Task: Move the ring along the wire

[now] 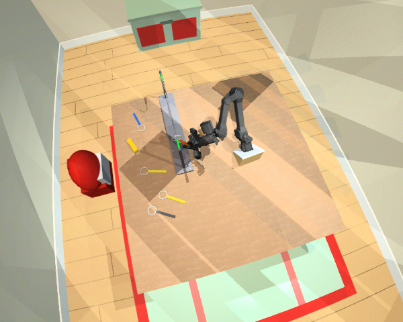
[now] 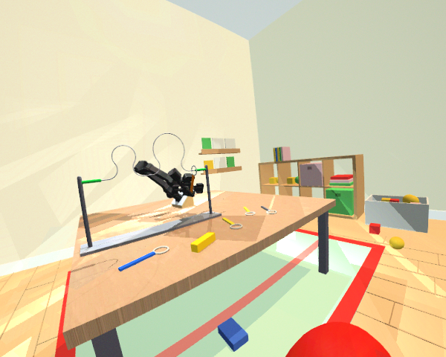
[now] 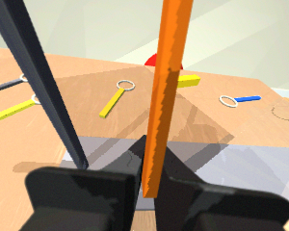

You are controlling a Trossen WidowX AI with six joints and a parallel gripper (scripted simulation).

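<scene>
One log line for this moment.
claw: shut on orange handle | white ring: at green wire end by dark post | release: pending

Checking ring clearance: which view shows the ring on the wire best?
Exterior: the ring shows beside the green wire end at the post. Top shows it small above the base. Wrist shows only the orange handle in the pincer.

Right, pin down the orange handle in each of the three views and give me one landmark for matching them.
Top: orange handle just left of centre, between the gripper and the wire's green end.
Exterior: short upright sliver left of centre, left of the farther post.
Wrist: tall bar at centre, clamped between the fingers.
Shared landmark: yellow block.
</scene>
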